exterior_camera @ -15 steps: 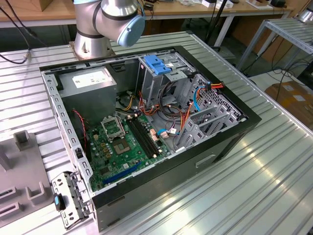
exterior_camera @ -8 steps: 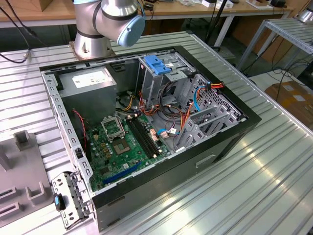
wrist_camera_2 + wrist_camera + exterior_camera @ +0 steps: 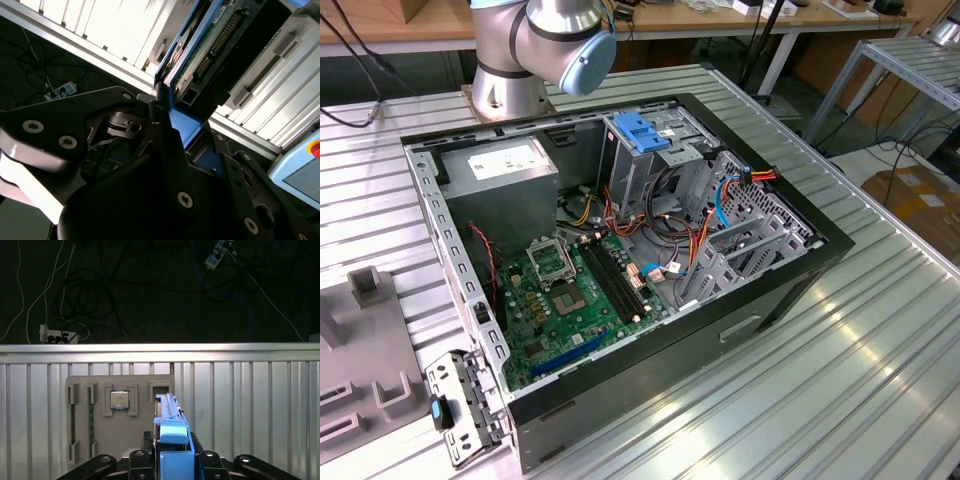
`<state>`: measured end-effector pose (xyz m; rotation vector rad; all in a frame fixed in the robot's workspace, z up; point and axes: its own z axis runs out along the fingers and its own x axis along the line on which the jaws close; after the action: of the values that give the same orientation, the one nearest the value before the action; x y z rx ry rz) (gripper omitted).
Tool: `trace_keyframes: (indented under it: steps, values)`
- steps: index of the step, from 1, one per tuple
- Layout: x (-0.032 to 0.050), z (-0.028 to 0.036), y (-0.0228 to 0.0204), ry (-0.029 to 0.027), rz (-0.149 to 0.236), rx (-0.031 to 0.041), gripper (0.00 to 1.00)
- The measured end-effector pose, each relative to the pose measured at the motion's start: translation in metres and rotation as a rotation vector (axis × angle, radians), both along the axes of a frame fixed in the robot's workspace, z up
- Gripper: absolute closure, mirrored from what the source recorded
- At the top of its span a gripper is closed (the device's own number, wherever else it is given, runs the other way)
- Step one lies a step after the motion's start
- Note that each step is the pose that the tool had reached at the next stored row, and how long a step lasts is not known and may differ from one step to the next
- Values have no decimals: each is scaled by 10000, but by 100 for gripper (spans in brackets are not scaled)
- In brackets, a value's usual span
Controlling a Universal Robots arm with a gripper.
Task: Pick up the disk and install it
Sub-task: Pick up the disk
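The disk [image 3: 170,415] stands edge-on in the first wrist view, with its blue carrier rail [image 3: 173,437] between my black fingers. My gripper [image 3: 172,456] is shut on it, held above a ribbed metal table. In the second wrist view the disk [image 3: 212,42] shows its green circuit-board side and a blue rail, and the gripper [image 3: 170,112] clamps its near end. In the exterior view, the open computer case [image 3: 450,260] lies on the table with its metal drive cage [image 3: 650,165] under a blue latch [image 3: 642,132].
Below the disk lies a grey fixture plate [image 3: 100,440] carrying a processor chip [image 3: 120,400]. Beyond the table edge [image 3: 160,349] hang cables and power strips. Inside the case are a motherboard [image 3: 570,290], a power supply [image 3: 505,165] and loose wires [image 3: 670,240]. The arm's base [image 3: 520,60] stands behind the case.
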<state>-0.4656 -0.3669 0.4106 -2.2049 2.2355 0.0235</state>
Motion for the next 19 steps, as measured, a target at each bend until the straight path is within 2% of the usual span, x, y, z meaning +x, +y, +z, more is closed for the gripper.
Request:
trace_keyframes:
  steps: [11, 19]
  values:
    - [0, 48, 0, 0, 0, 0, 63]
    - [0, 113, 0, 0, 0, 0, 63]
